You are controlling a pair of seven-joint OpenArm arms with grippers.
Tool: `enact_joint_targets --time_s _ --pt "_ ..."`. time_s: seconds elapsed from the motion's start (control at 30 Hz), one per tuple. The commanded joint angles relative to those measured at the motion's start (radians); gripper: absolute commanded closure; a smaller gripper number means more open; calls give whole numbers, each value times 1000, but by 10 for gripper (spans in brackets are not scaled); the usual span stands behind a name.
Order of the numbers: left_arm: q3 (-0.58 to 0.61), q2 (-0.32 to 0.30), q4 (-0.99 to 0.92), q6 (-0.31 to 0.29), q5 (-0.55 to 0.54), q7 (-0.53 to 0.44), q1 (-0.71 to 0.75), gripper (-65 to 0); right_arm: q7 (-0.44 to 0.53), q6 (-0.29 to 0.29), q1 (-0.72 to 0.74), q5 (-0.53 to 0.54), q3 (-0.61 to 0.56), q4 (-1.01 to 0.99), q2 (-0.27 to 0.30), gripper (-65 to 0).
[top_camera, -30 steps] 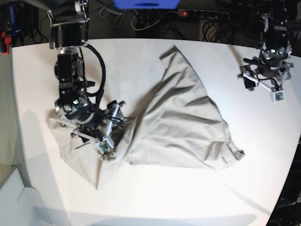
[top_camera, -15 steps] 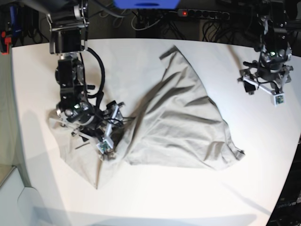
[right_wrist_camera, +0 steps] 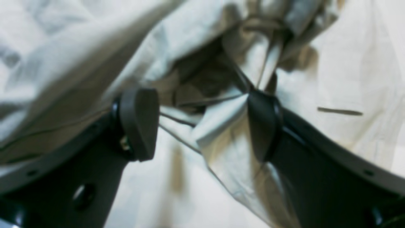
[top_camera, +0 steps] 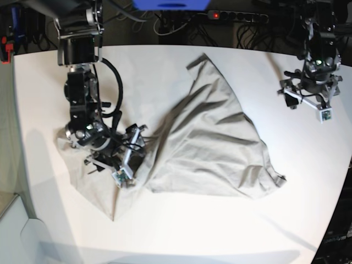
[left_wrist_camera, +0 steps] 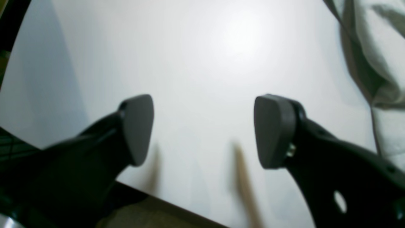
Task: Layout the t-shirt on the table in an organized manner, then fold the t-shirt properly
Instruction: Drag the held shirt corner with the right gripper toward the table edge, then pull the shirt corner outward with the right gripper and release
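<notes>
The right hand [right_wrist_camera: 202,126] stands with its jaws wide apart, low over the t-shirt [top_camera: 214,143], and a raised fold of the beige cloth lies between the two dark pads [right_wrist_camera: 139,122]; the fold touches the inner face of one pad, but the jaws have not closed on it, so nothing is gripped. In the base view this hand [top_camera: 122,165] sits at the t-shirt's bunched corner, on the side of the garment nearest that arm, with its black cables trailing over the crumpled cloth. From there the t-shirt spreads away across the bench [top_camera: 165,231] in a rough fan shape, creased with long folds: one point reaches toward the far edge of the bench, another narrow tip runs toward the near edge just below the hand, and a rounded corner with a small dark mark lies on the opposite side. The left hand [left_wrist_camera: 202,129] is partly open and holds nothing; its grey pads [left_wrist_camera: 273,129] hover over bare white bench [left_wrist_camera: 202,47], and only an edge of the t-shirt [left_wrist_camera: 376,47] shows at one side of the wrist view. In the base view this hand [top_camera: 308,96] hangs well apart from the t-shirt, beyond its far point and toward the bench's curved rim.
</notes>
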Motion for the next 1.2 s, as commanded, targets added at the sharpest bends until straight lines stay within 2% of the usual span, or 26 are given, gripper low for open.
enact_joint_targets --time_s 0.0,0.47,0.57,0.63,0.83,1.0,1.17 --pt "-4 -13 14 0 4 -14 -18 -476 20 -25 24 11 1 0 2 -444" --pt "-4 -13 12 0 3 -16 -31 -476 26 -25 36 11 1 -51 33 -432" --pt "-6 -13 12 0 3 -16 -31 -476 28 -25 50 11 1 -92 38 -364" --pt "-7 -13 12 0 3 -16 -31 -476 34 -25 61 11 1 -127 38 -288" --pt "-9 -16 12 0 3 -16 -32 -476 40 -25 52 11 1 -117 38 0" --pt "-9 -19 12 0 4 -16 -26 -476 -28 -19 -37 13 64 121 33 -2" --pt "-9 -19 17 0 4 -16 -24 -476 -121 -19 -146 13 75 396 39 0"
